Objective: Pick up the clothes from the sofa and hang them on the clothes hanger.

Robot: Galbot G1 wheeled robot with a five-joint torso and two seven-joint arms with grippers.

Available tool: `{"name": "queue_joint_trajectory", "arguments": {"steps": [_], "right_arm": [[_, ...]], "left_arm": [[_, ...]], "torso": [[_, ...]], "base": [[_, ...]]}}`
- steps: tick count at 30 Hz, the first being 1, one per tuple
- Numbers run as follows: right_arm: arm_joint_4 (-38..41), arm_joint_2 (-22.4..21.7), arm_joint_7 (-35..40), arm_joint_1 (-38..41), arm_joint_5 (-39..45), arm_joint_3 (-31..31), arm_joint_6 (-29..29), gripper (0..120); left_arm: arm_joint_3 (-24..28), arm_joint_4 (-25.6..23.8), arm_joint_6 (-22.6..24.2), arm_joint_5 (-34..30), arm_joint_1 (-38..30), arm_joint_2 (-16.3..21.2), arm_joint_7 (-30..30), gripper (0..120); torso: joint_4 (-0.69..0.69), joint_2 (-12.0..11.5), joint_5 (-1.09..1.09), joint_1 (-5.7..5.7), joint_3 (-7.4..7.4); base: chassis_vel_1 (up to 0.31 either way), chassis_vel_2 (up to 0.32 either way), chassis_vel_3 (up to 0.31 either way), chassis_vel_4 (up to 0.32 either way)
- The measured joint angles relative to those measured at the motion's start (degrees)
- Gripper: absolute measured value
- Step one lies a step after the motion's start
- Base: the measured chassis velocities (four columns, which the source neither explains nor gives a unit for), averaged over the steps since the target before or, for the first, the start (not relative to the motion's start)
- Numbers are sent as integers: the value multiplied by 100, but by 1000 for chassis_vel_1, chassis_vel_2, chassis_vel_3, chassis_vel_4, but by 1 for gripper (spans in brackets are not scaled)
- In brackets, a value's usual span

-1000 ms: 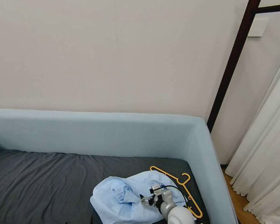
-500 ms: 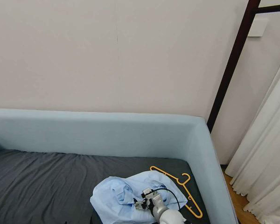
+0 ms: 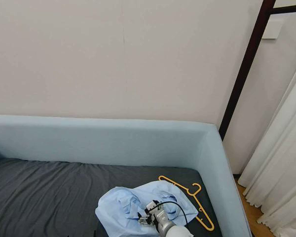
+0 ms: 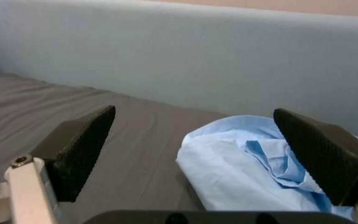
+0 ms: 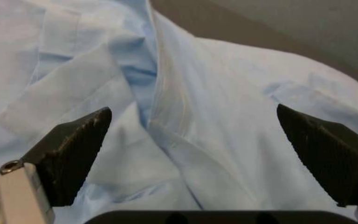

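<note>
The pale blue shirt (image 3: pixel 133 210) lies crumpled at the lower middle of the head view, on the dark seat (image 3: pixel 44 192) of the sofa (image 3: pixel 113 140). An orange hanger (image 3: pixel 190 193) lies against its right edge. The shirt looks light, thin and limp, so it should bunch and drape once lifted. A pinch on a single loose layer could slip, or drag the rest along in a heap. The collar (image 5: pixel 157 100), with its doubled, stiffer fold, seems the soundest place to take hold, and it suits hanging too. The right hand (image 5: pixel 193 112) hovers just above that collar, fingers spread wide and holding nothing. The left hand (image 4: pixel 195 112) is likewise spread and empty, low over the seat beside the shirt. The hanger may snag on the cloth when the shirt is raised.
</note>
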Motion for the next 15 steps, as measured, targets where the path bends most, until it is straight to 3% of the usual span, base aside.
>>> {"name": "queue_joint_trajectory", "arguments": {"steps": [7, 15], "right_arm": [[-82, 74, 138, 151, 240, 143, 0, 100], [-510, 492, 254, 230, 288, 32, -6, 100]], "left_arm": [[30, 31, 0, 13, -34, -21, -1, 100], [25, 46, 14, 6, -52, -9, -1, 100]], "torso": [[0, 0, 0, 0, 0], [1, 0, 0, 0, 0]], "base": [[0, 0, 0, 0], [0, 0, 0, 0]]}}
